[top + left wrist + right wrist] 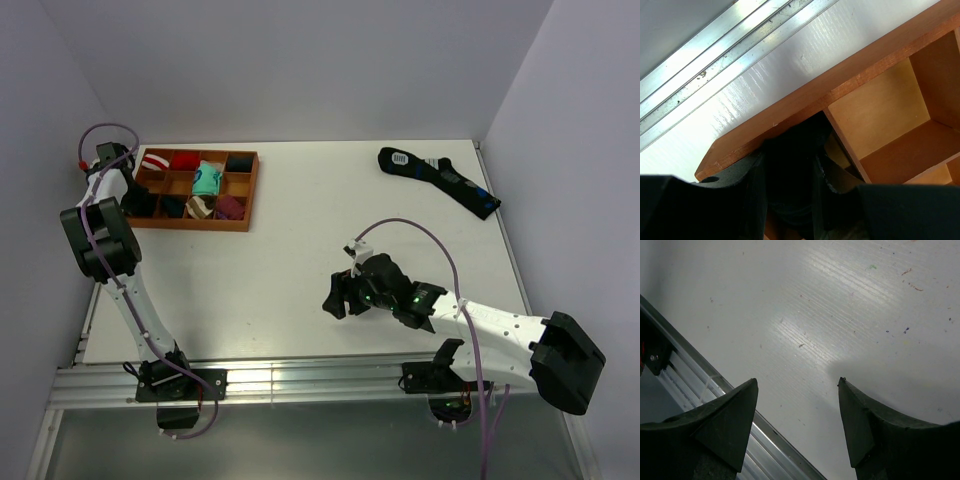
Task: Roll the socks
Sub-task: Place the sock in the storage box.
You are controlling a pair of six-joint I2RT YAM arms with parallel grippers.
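Observation:
In the left wrist view, a bundle of black knit, the socks [790,145], sits between my left gripper's [789,161] fingers. They are down in the near-left corner compartment of the wooden tray [790,107]. The jaws are closed against the fabric on both sides. From above, my left gripper [138,200] is at the tray's [190,225] left end and the bundle is mostly hidden under it. My right gripper [335,295] hovers over the bare table near the front edge. Its jaws [798,381] are open with nothing between them.
Several rolled sock bundles [207,180] fill other compartments of the tray. A long dark sock with blue marks and a white patch [440,180] lies flat at the back right. The metal rail [690,385] of the table's front edge runs just below my right gripper.

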